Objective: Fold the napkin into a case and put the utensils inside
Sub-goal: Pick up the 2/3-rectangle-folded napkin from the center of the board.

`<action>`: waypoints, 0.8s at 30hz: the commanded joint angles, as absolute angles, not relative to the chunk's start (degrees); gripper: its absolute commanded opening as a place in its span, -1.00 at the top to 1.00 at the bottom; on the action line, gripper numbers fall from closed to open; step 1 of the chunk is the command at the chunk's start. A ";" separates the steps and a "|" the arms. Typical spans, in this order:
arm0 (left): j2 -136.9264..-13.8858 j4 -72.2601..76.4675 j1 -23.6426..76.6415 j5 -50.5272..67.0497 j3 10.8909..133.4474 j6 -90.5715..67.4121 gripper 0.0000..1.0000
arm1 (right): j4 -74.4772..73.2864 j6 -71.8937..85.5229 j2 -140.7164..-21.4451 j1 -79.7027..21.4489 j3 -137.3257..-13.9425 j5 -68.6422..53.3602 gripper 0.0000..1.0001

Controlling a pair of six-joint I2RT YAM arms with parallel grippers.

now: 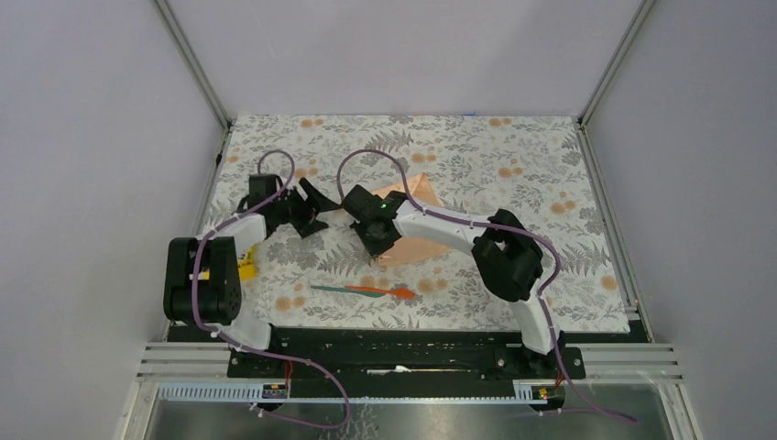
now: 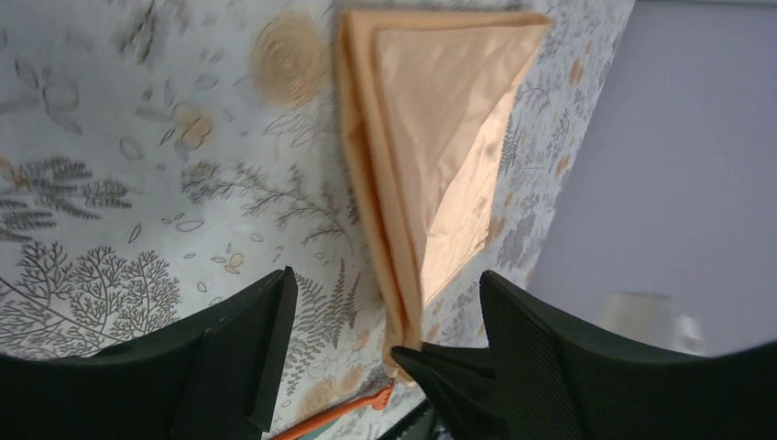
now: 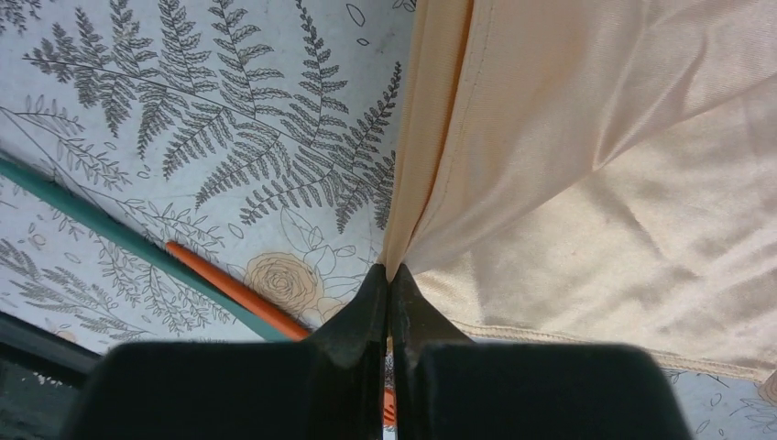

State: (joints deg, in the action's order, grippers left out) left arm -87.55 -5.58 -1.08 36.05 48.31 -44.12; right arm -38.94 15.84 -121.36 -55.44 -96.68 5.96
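Observation:
The peach napkin (image 1: 417, 190) lies folded in layers on the floral tablecloth, a broad wedge rather than a narrow case. In the right wrist view my right gripper (image 3: 389, 271) is shut on the napkin (image 3: 596, 183) at its near left corner, where the layered edges meet. My left gripper (image 1: 316, 207) hovers open just left of the cloth with nothing in it. In its own view, the left gripper (image 2: 387, 280) has the napkin (image 2: 431, 137) ahead of it. The utensils, a teal one (image 1: 332, 289) and an orange one (image 1: 387, 291), lie side by side near the front edge.
A small yellow block (image 1: 246, 266) sits beside the left arm's base. The grey floral tablecloth (image 1: 513, 165) covers the table, with white walls and metal rails round it. The right arm reaches across the cloth's middle.

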 commanded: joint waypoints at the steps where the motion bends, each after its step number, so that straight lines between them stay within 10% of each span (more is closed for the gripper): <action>1: -91.55 16.62 -0.85 43.33 41.23 -58.97 -0.59 | -34.81 16.85 -116.25 -53.99 -93.54 2.85 1.00; 9: -90.77 18.73 1.49 37.33 37.60 -59.58 -0.71 | -36.28 14.52 -117.82 -53.39 -94.18 2.07 0.97; 17: -79.92 -0.25 1.17 27.94 44.30 -49.03 -0.76 | -44.77 13.93 -123.45 -54.96 -102.36 6.06 -0.15; 24: -75.22 -13.03 0.00 21.64 51.38 -40.30 -0.81 | -50.57 13.58 -128.46 -57.44 -108.86 9.89 0.17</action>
State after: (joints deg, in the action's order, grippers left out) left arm -77.62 -5.34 0.78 26.83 47.09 -47.27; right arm -45.06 13.98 -125.86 -55.70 -104.14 6.66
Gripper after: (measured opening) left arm 0.899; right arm 0.511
